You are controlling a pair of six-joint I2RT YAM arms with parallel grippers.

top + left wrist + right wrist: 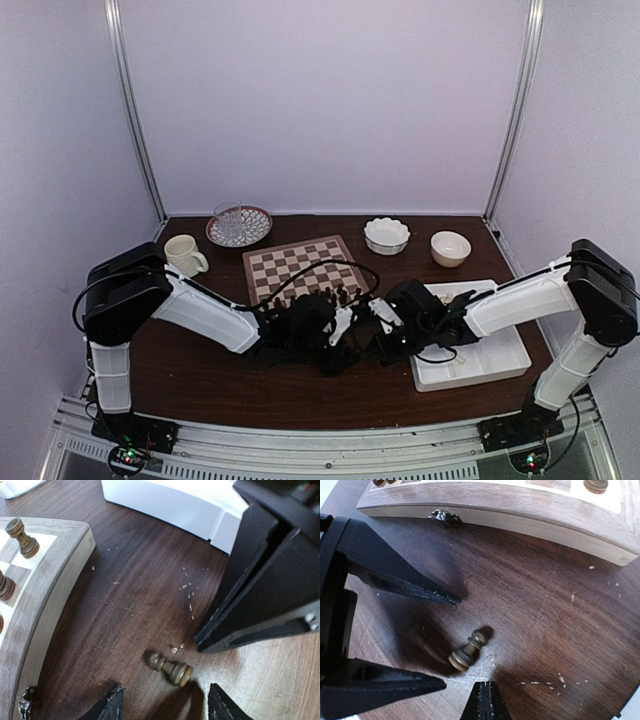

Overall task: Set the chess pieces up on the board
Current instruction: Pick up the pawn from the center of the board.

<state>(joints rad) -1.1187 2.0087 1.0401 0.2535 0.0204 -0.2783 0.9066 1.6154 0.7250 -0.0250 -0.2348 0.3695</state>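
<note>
Fingertips [112, 702] of the left claw [164, 696] fill the bottom of its wrist view. They are spread wide and hold nothing, and 1 dark pawn [170, 667] lies on its side on the desk [135, 595] just ahead, between them. Beside it, the board [55, 575] carries standing dark pieces [22, 537].

From the right wrist, the right claw [485, 702] is pressed together and empty, its tip just beside the pawn's base.

Overhead, both claws crowd the board's near edge, with the white tray [470, 365] to their right.

The pawn seems to lie slanted across the gap. I would turn the left wrist to pinch its sides low near the base, and draw the right claw clear to avoid a knock.
</note>
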